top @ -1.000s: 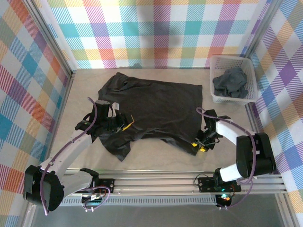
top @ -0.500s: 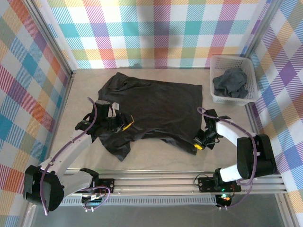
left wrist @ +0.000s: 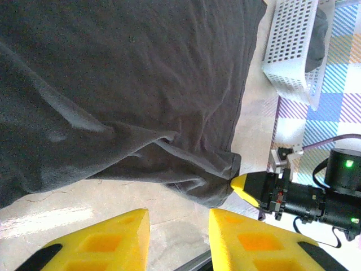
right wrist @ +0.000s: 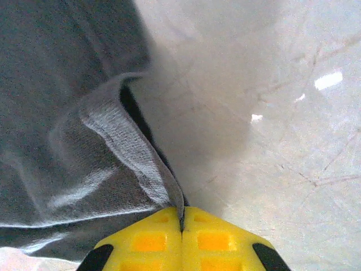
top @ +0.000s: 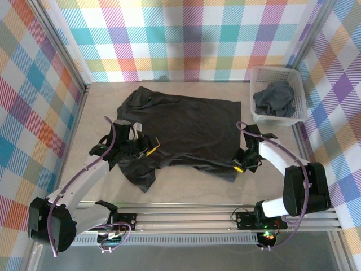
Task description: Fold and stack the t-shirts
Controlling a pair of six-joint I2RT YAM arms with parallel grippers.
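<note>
Now your right end effector has snapped shut: a second ago its fingers were parted around the near right corner of the spread t-shirt, and at present they meet with the hem edge pinched between them. From overhead that end effector has also crept a little away from the arm bases, and the corner has bunched with it. I judge that the grasp for the first fold is made, so a short drag away from the arm bases comes next; nothing is folded or stacked yet.

Your left end effector has not budged. It sits at the shirt's left side near the sleeve, fingers narrowly apart. Its own camera shows bare surface in the gap at the fingertips, so it looks to be gripping nothing there.

Each view adds something. Overhead you get the whole layout: the shirt lies flat and open across the middle of the surface, with a bundled t-shirt waiting in the white basket at the far right. The right wrist view alone confirms the pinch, with a folded lip of cloth rising from the closed tips. The left wrist view looks across the shirt and catches the other end effector's yellow tip touching the corner, basket wall beyond
</note>
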